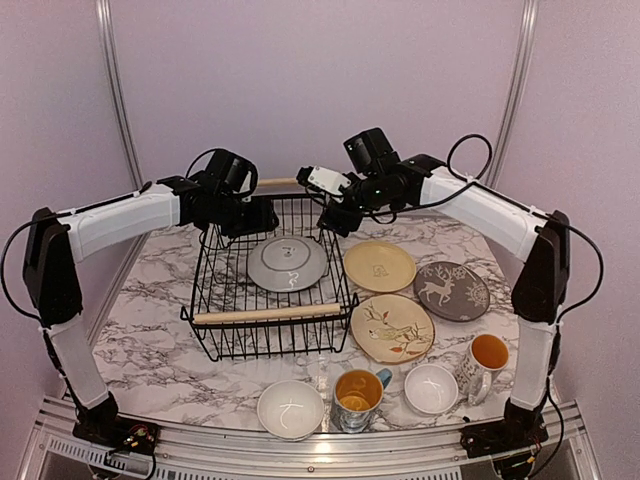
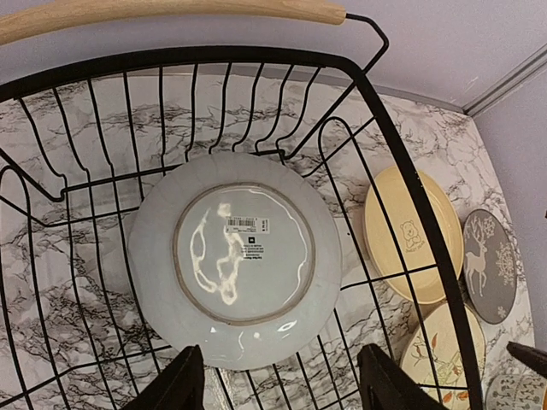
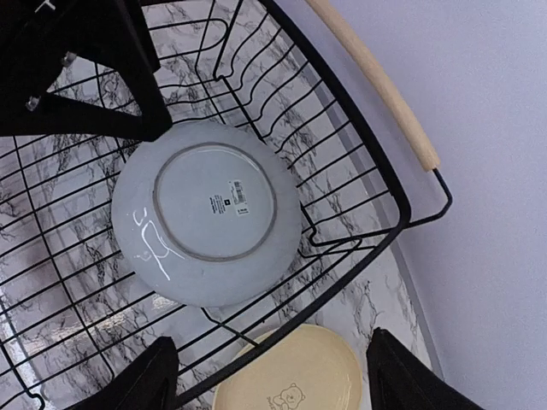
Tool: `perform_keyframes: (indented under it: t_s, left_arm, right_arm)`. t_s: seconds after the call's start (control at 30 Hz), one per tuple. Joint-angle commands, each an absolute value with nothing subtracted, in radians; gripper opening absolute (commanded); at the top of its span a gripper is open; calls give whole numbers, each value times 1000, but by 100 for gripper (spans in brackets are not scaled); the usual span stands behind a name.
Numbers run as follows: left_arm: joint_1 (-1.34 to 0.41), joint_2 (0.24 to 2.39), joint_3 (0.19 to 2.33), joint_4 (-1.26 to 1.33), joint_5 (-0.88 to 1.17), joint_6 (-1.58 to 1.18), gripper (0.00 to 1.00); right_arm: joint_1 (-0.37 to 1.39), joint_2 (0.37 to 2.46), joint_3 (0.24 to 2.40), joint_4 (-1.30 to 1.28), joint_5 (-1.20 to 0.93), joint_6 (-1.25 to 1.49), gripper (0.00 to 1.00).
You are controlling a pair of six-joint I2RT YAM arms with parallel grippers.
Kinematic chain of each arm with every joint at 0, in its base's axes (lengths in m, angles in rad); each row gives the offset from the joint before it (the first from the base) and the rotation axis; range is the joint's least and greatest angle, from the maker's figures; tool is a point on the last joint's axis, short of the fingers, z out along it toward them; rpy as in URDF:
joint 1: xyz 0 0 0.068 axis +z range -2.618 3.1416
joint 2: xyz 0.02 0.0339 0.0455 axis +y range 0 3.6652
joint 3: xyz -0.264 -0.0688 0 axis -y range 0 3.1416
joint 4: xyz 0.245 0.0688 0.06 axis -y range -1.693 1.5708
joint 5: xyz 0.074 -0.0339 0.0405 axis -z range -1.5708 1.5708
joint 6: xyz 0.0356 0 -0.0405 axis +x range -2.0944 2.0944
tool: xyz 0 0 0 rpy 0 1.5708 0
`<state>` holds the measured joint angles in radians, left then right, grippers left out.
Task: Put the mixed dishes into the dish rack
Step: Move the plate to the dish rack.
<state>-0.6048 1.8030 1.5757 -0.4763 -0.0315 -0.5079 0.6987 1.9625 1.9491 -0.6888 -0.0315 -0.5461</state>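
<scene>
The black wire dish rack (image 1: 265,314) stands mid-table. A pale grey plate (image 1: 287,263) lies bottom up inside it, also in the left wrist view (image 2: 235,256) and the right wrist view (image 3: 205,213). My left gripper (image 1: 250,215) (image 2: 278,380) hovers open and empty over the rack's far side. My right gripper (image 1: 338,215) (image 3: 269,376) hovers open and empty over the rack's far right corner. Right of the rack lie the pale yellow plate (image 1: 379,265), the reindeer plate (image 1: 451,290) and the bird plate (image 1: 392,327). No red or teal plate shows.
Along the near edge stand a white bowl (image 1: 290,408), a yellow-lined mug (image 1: 357,395), a second white bowl (image 1: 431,388) and a second mug (image 1: 487,358). The rack's wooden handles run along its near and far rims (image 2: 171,10). The two grippers are close together.
</scene>
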Motion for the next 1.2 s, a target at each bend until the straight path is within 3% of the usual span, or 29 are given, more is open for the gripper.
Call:
perform_keyframes:
  t_s: [0.0, 0.2, 0.53, 0.87, 1.17]
  left_arm:
    - [-613, 1801, 1610, -505, -177, -531, 64]
    - [-603, 1591, 1486, -405, -326, -526, 67]
    - [-567, 1400, 1282, -336, -311, -549, 69]
    - [-513, 1292, 1168, -271, -305, -565, 70]
    - [-498, 1326, 1125, -231, -268, -580, 70]
  right_arm:
    - [789, 2108, 2048, -726, 99, -648, 74]
    - [867, 2224, 2088, -731, 198, -760, 75]
    - [896, 2439, 2281, -874, 229, -895, 82]
    - [898, 2495, 2260, -858, 282, -957, 82]
    - [900, 2449, 1997, -400, 519, -997, 75]
